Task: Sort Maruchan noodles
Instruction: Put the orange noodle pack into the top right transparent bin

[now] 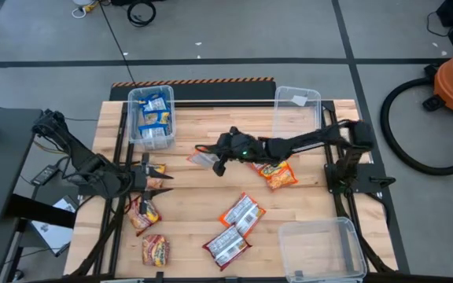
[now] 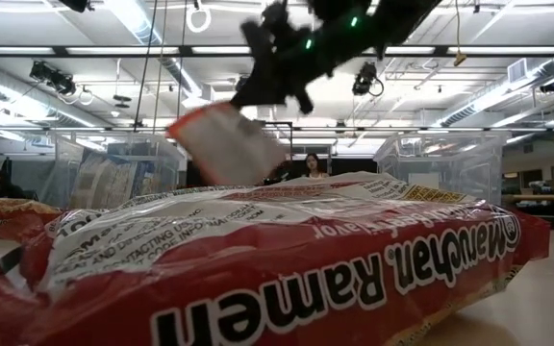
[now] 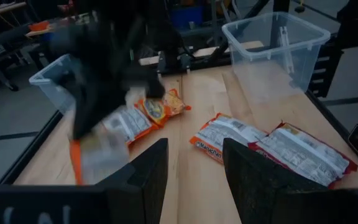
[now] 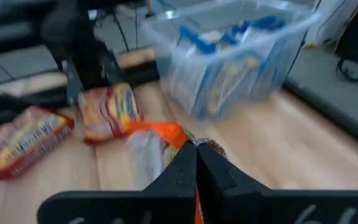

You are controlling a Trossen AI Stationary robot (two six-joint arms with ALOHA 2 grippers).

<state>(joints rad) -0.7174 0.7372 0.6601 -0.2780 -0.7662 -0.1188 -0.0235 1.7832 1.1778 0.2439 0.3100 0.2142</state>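
Observation:
My right gripper [image 1: 215, 159] reaches to the table's middle and is shut on a Maruchan noodle packet [image 1: 202, 157] with a silver-white back and an orange edge, held in the air [image 2: 224, 144]. My left gripper [image 1: 157, 179] stands open near the left edge, with nothing between its fingers [image 3: 194, 177]. Blue packets fill the far-left clear bin [image 1: 152, 118]. An orange packet [image 1: 277, 174] lies flat under the right arm. One orange and one red packet [image 1: 241, 214] [image 1: 226, 246] lie near the middle front, and two more [image 1: 141, 215] [image 1: 155, 249] at the front left. My right gripper pinches the packet between its two shut fingers at its orange end [image 4: 169, 134]. The fingers come slanting down from the table's right side. The packet [image 2: 221, 146] is lifted clear of the table and hangs tilted below the fingers.
Two clear bins hold nothing: one at the far right [image 1: 297, 101], one at the front right [image 1: 321, 248]. In the low view a big red packet [image 2: 287, 269] lies right in front of the camera. A person [image 2: 311, 165] shows far behind the table.

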